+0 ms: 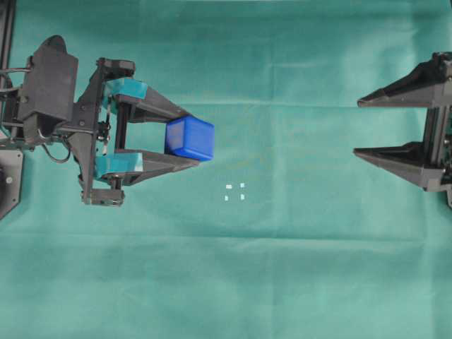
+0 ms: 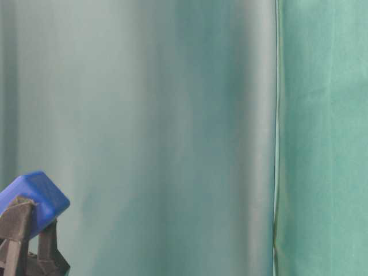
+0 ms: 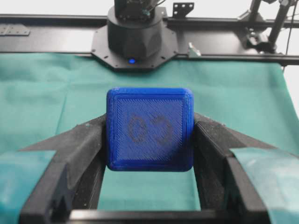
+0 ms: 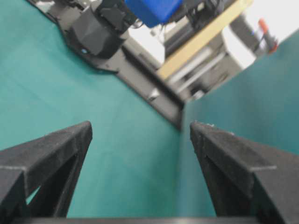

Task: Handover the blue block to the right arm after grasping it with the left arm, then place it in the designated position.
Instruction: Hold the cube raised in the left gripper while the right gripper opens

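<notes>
Teal-taped black left gripper (image 1: 200,138) clenched on the small bright blue cube (image 1: 190,138), pinched between my fingertips | four white marks (image 1: 234,191) just beyond and beside those tips | plain black right gripper (image 1: 358,127) spread wide, empty, well apart | step: handover pending; next, right jaws must straddle the cube.

Faint dark marking, perhaps "00", on the blue block (image 3: 149,129).

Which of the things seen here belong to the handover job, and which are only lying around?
Belong to the job:
- blue block, held by left end effector
- right end effector, open and empty

Only around:
- green cloth
- arm base
- white marks
</notes>
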Available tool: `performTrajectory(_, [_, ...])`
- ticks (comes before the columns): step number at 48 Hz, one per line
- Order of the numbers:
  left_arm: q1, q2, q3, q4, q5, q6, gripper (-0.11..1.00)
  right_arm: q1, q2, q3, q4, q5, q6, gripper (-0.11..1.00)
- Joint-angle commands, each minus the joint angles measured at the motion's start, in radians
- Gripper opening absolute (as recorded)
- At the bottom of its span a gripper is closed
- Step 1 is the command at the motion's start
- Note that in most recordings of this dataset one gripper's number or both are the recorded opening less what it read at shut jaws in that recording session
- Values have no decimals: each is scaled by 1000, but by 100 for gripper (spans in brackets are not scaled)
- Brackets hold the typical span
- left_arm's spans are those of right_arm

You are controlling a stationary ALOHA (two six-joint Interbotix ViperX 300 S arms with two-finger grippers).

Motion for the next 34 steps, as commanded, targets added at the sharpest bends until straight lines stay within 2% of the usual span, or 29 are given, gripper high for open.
performTrajectory(1, [-2,-11,-12,-3,-8,-2,47,8,0,-28,-74,-37,-21,93])
performTrajectory(13, [-2,-9,-12,-5,-8,-2,47,12,3,-28,-267,-78,-84,93])
performTrajectory(19, [-2,-9,-14,-5,-6,-2,47,12,5,-28,-327,-78,-98,93])
performTrajectory(25, [-2,-8,-14,-3,-8,-2,47,12,3,-29,-354,-83,-100,93])
performTrajectory(34, [-2,-8,-14,-3,-6,-2,47,12,5,-35,-356,-86,-100,93])
